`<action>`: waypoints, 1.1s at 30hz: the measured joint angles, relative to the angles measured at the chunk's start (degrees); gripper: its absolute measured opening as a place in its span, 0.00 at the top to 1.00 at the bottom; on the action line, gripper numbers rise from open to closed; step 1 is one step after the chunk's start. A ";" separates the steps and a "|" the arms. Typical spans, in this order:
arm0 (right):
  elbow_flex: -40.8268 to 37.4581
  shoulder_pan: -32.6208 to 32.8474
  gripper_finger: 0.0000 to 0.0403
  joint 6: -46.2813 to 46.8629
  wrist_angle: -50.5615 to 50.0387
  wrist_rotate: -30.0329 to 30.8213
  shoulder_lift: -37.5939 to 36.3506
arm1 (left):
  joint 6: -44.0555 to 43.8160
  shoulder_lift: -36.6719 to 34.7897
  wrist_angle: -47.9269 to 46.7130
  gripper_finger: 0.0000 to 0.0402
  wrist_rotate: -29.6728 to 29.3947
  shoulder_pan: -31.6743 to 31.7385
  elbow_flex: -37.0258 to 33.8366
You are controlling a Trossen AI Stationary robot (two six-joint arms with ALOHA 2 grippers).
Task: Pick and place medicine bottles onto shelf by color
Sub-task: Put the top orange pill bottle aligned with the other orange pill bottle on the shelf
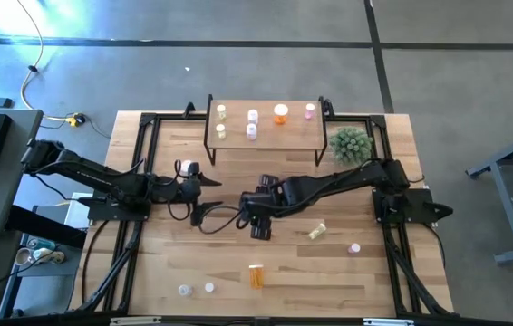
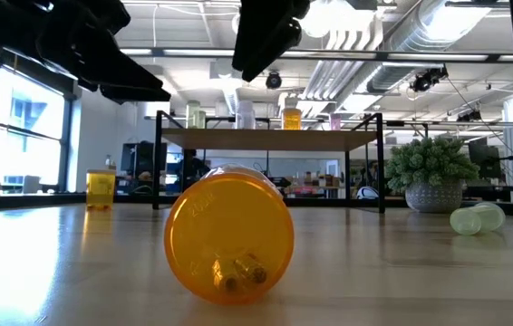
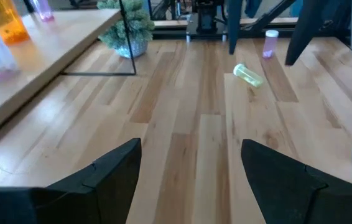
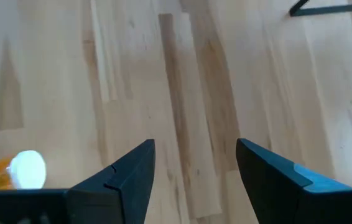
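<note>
Nearest the front edge of the table (image 1: 157, 272), an orange bottle (image 1: 256, 276) lies on its side, its long axis running front to back, with two clear bottles (image 1: 197, 289) just to its left. Farther in and toward the right edge lie a yellow-green bottle (image 1: 317, 232), tipped over, and a pink bottle (image 1: 354, 247). The right gripper (image 1: 262, 230) hovers over the table's middle with its fingers spread and nothing between them; the orange bottle sits almost directly in front of it, toward the front edge, and its white cap shows at the border of the right wrist view. That makes the right arm the nearer one for that bottle, and its jaws would likely need to straddle the bottle across its width. The left gripper (image 1: 209, 181) waits left of centre, also open and empty. At the back edge stands the shelf (image 1: 266, 136), already carrying yellow-green, clear, orange and pink bottles in a row, with a plant (image 1: 350, 143) beside its right end.
</note>
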 joint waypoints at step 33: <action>0.00 4.02 0.47 3.33 -7.58 6.98 0.96 | -45.83 -5.47 -31.86 0.34 -24.87 -18.81 0.02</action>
